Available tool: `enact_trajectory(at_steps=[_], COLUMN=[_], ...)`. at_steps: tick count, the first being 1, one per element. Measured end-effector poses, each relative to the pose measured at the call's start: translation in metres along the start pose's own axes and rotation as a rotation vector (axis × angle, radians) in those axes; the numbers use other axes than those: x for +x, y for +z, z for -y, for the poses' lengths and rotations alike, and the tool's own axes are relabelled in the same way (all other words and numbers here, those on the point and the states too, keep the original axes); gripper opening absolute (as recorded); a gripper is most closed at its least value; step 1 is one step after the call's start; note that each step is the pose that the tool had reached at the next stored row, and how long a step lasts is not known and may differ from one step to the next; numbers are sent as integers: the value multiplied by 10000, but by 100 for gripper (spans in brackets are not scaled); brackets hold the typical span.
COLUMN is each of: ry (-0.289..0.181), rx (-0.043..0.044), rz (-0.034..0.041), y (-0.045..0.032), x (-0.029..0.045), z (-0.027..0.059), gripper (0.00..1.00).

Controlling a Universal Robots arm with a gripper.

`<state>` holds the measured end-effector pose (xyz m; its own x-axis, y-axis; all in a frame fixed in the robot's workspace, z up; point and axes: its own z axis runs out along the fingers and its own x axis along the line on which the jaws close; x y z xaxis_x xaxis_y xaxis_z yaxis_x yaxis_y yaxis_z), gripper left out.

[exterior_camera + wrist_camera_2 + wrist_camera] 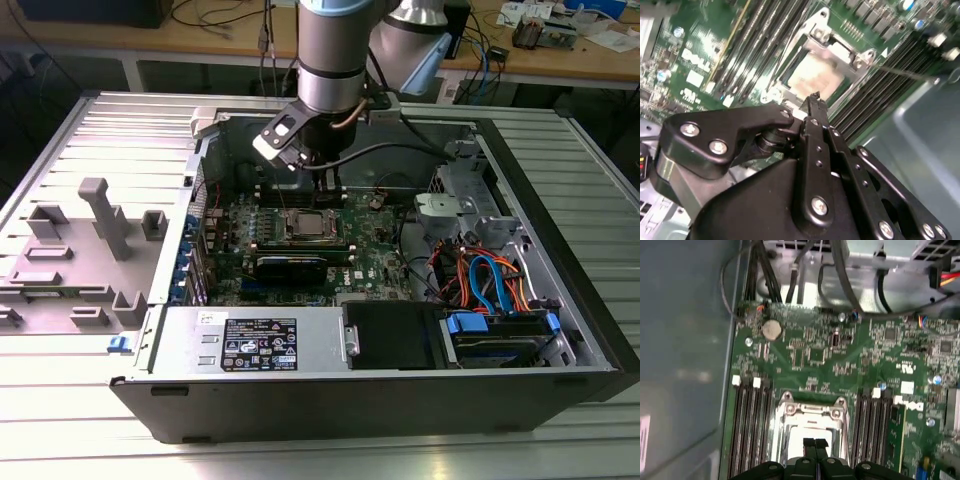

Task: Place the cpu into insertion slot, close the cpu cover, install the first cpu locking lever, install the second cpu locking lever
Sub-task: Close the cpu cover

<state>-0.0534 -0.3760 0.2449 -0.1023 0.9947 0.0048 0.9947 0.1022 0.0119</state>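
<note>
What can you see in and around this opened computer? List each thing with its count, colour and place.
computer case: one, dark grey, open on the ribbed table
circuit board: one, green, inside the case
insertion slot: one, silvery rim, mid-board
cpu: one, pale, seated in the slot
cpu cover: one, silvery, flat over the slot
memory slots: two banks, black, flanking the slot
coin cell: one, silver, on the board
card: one, black, long, beside the slot
power supply: one, silvery, along the case's near side
cables: several, blue and orange, exterior view's right
fixture: one, grey, on the table, exterior view's left
robot arm: one, grey, above the case
gripper: one, black, shut, tips just over the slot
</note>
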Motion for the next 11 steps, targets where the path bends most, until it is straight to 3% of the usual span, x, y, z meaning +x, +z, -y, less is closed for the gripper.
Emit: enact_trajectory(at_steps=[6,11], ry=[0,-2], rx=[-3,-4], rz=[2,1], y=[17,67], x=[15,20], z=[151,200], gripper=[11,11])
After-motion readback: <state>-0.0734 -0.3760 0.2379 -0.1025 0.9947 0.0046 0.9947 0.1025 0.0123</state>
